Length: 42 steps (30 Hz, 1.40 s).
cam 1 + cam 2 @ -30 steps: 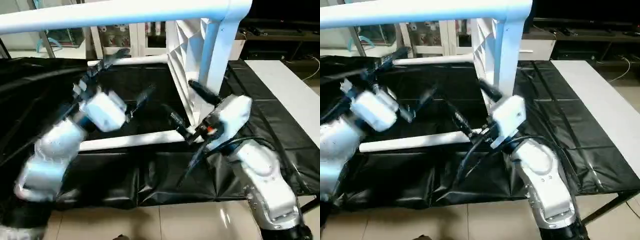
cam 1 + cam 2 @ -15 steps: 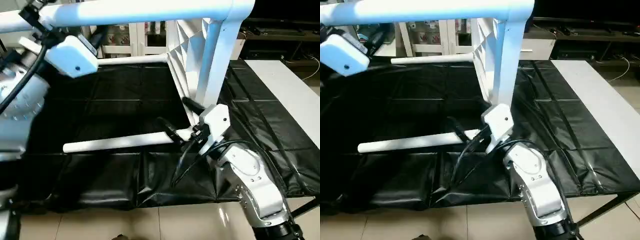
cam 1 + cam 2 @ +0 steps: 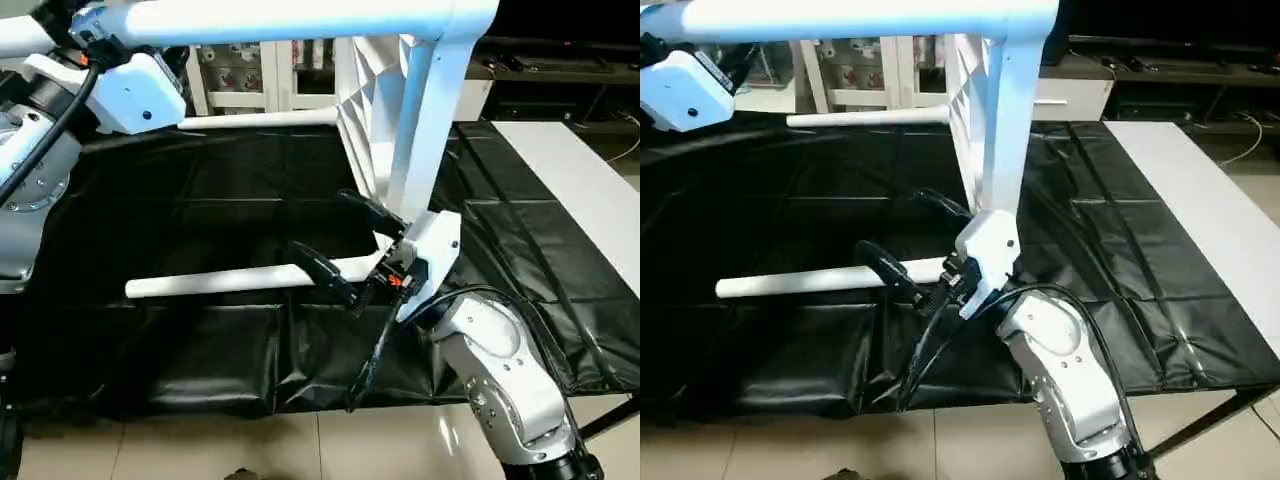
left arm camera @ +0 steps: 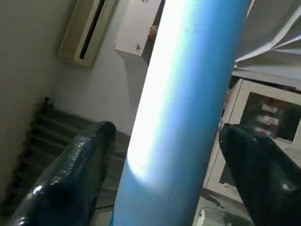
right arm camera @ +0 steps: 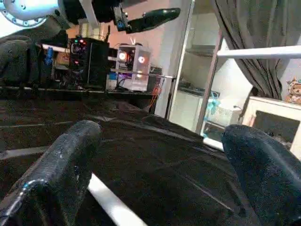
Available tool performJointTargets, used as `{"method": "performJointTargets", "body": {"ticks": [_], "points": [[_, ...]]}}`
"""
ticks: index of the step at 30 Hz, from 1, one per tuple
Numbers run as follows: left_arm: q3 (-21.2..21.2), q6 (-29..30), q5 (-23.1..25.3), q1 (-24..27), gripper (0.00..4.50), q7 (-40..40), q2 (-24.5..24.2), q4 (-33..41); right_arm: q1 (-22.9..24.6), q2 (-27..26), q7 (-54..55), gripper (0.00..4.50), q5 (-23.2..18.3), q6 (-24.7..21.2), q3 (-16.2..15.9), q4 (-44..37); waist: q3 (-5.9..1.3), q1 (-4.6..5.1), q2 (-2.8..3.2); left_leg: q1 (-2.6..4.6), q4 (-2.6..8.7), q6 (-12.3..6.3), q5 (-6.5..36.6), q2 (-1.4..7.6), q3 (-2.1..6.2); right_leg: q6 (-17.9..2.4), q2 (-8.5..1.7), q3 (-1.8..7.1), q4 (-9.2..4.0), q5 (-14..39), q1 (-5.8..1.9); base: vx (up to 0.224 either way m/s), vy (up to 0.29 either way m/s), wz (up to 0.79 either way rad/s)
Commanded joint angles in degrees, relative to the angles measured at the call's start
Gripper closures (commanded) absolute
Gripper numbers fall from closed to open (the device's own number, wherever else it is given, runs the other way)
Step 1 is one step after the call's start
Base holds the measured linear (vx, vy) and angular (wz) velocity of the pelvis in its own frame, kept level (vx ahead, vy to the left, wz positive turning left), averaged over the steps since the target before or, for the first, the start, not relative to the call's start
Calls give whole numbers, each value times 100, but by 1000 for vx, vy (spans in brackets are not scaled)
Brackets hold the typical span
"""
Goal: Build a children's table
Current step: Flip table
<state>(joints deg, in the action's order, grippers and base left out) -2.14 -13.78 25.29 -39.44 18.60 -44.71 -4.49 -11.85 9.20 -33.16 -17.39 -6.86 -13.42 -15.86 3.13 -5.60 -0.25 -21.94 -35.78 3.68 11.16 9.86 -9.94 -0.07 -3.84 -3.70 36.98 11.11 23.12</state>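
1. So the kids' table tabletop is standing up on its edge on the black-covered work table, ribbed underside facing the robot's left, just past the right gripper.
2. One leg is already plugged in at the top corner: the upper leg sticks out level toward the robot's left, way above the right gripper and right at the left one.
3. Left gripper is up high at that upper leg. In its wrist view the leg runs straight through the gap between the two black fingers. The fingers stand wide with daylight on both sides of the tube, so they straddle it without clamping.
4. Right gripper sits low over the black cover, near the tabletop's bottom corner. Spread wide too, not gripping anything.
5. A leg joined to the tabletop's bottom corner runs level along the cover, stretching from the right gripper out to the robot's left. Its near end lies at the right gripper's fingers, and the wrist view shows it low between them. Can't tell if a finger actually touches it.
6. Another leg lies level along the far side of the cover, beyond the right gripper and below the left one. Its right end meets the tabletop.
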Motion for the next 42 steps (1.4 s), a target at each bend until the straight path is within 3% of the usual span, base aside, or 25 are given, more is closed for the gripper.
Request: {"method": "performJointTargets", "body": {"ticks": [1, 6, 16, 18, 22, 32, 42], "points": [[21, 58, -94, -14, 73, 135, -37, -76, 21, 13, -81, 0, -32, 50, 25, -159, -337, -14, 147, 128, 561, 354, 2145, 332, 240, -897, -486, 346, -491, 1614, -146, 0, 0, 0], [12, 40, -224, -20, 117, 173, -11, -116, 44, 38, -87, 0, -30, 92, 23, -197, -341, -25, 142, 125, 562, 341, 2065, 336, 239, -920, -474, 345, -477, 1461, -152, 0, 0, 0], [-38, 153, -416, 36, 183, 228, 55, -116, 61, 25, -108, 0, -52, 171, 28, -210, -330, -55, 158, 136, 570, 383, 2240, 337, 249, -879, -482, 351, -499, 1675, -137, 0, 0, 0], [-111, 265, -592, 14, 216, 244, 131, -131, 64, 17, -98, 0, -50, 170, 26, -215, -334, -61, 170, 138, 568, 386, 2229, 338, 249, -875, -481, 352, -497, 1652, -133, 0, 0, 0], [-191, 383, -781, -4, 229, 237, 235, -129, 69, 11, -71, 0, -37, 169, 16, -216, -334, -81, 178, 136, 564, 364, 2165, 337, 241, -887, -480, 354, -497, 1628, -136, 0, 0, 0], [-757, 1384, -1296, -144, 232, -133, 688, 34, 143, 57, 13, 0, 24, 58, 38, -186, -335, -97, 162, 101, 546, 242, 1877, 323, 227, -839, -489, 354, -515, 1798, -159, 0, 0, 0], [-1309, 2083, -1466, -504, 232, -614, 1018, 148, 213, 167, 155, 0, 89, -363, 36, -26, -372, -127, 186, 29, 483, 23, 1125, 305, 192, -973, -477, 333, -456, 1221, -198, 0, 0, 0]]}}
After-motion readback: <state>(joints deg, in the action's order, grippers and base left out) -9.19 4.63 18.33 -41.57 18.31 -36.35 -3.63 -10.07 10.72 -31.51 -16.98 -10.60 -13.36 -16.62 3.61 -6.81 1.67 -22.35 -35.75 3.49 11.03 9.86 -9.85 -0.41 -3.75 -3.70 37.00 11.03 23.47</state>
